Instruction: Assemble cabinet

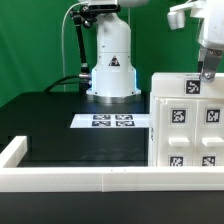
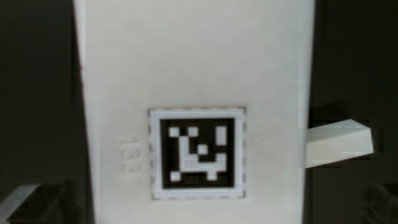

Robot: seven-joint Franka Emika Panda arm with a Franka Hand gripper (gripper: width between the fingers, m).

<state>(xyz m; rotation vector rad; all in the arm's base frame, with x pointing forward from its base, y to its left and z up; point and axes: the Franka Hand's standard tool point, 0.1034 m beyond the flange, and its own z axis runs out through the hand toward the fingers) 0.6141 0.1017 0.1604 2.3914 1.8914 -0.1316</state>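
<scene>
The cabinet (image 1: 187,120) is a large white box with black-and-white tags, standing at the exterior view's right on the black table. My gripper (image 1: 207,68) hangs at the upper right, with its fingertips down at the cabinet's top edge. In the wrist view a white tagged face of the cabinet (image 2: 196,90) fills the middle of the picture, with one tag (image 2: 196,150) on it. A small white piece (image 2: 342,140) sticks out beside it. The jaws are open.
The robot base (image 1: 112,65) stands at the back. The marker board (image 1: 112,121) lies flat on the table in front of it. A low white rail (image 1: 60,178) edges the table's front and left side.
</scene>
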